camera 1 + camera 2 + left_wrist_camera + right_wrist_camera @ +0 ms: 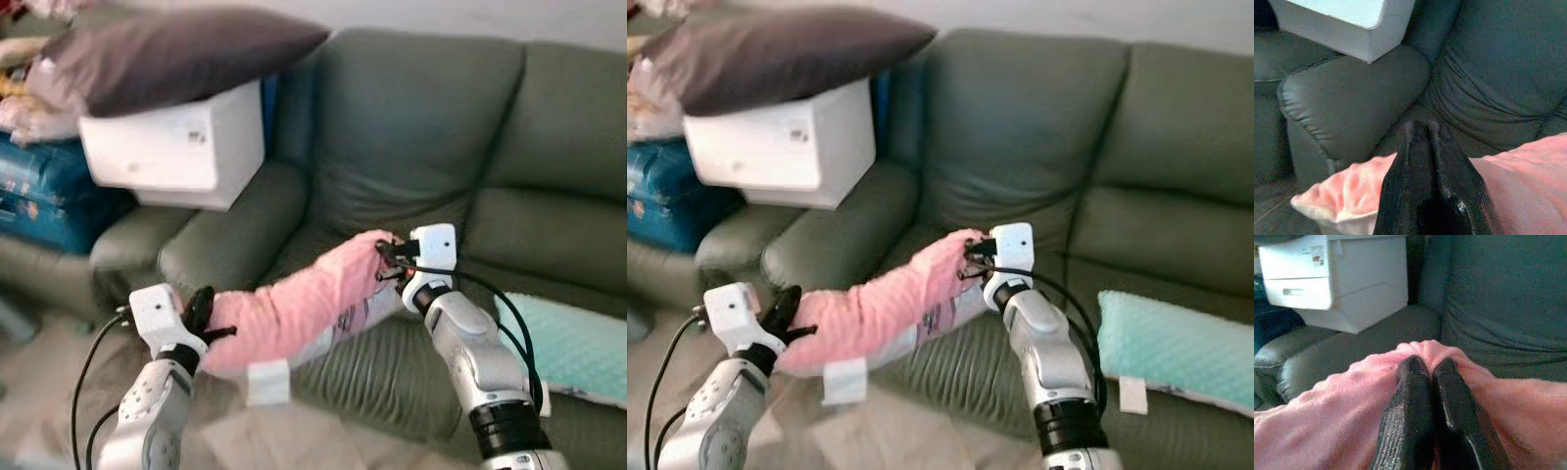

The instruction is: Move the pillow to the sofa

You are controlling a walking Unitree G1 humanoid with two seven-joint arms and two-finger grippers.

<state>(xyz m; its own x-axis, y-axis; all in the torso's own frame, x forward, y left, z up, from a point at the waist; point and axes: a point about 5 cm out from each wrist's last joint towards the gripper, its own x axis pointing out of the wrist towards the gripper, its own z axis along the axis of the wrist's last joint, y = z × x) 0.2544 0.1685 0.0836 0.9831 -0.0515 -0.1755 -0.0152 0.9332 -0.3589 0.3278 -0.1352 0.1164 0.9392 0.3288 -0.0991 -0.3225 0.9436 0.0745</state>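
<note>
A long pink pillow (294,308) is stretched between my two grippers, held above the front edge of the dark green sofa (411,147). My left gripper (204,315) is shut on the pillow's near end, level with the sofa's armrest (230,230). My right gripper (384,257) is shut on the far end, over the seat cushion (382,367). A white tag (266,382) hangs under the pillow. In the wrist views the black fingers (1415,396) pinch the pink fabric (1347,183).
A white box (181,147) with a dark grey pillow (176,54) on top overhangs the armrest. A blue case (44,191) stands to its left. A mint pillow (1176,348) lies on the sofa seat to the right.
</note>
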